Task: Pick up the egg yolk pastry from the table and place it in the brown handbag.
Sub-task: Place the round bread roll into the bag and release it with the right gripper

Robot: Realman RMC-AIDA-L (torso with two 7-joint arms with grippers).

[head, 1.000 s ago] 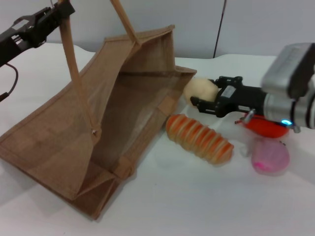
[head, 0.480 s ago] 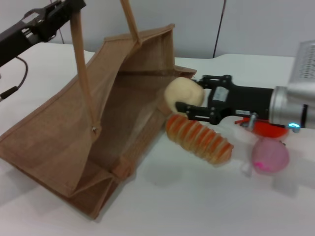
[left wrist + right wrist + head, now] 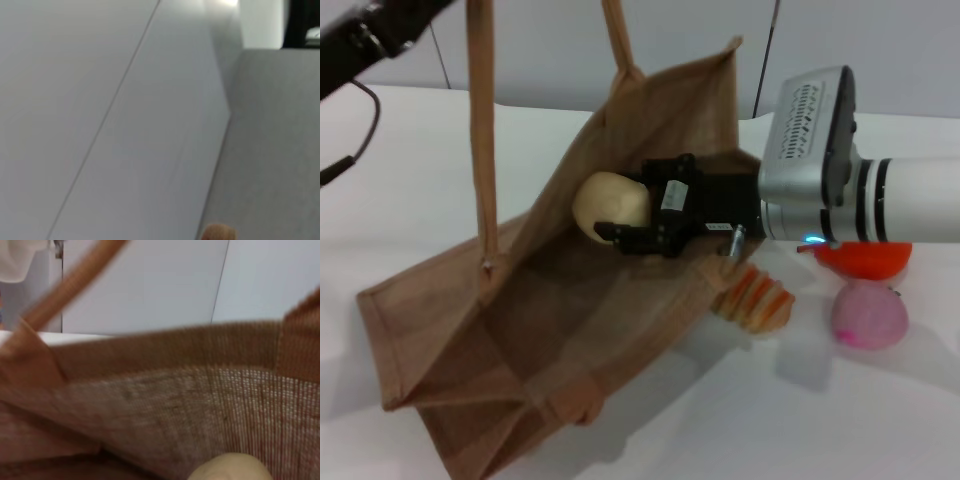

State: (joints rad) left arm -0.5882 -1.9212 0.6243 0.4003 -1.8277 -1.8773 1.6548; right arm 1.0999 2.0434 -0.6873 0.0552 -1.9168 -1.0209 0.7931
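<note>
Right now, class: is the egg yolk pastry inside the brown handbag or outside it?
Inside: the right gripper holds the egg yolk pastry within the brown handbag mouth, unreleased.

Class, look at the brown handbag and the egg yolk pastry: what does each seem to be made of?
Brown handbag: probably coarse woven jute, matte; an open weave shows in the right wrist view.
Egg yolk pastry, gripped by the right claw: smooth, matte, pale cream; whether dough or plastic is unclear.

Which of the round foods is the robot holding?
The pale egg yolk pastry, gripped by the right gripper inside the brown handbag. The pink ball lies on the table.
</note>
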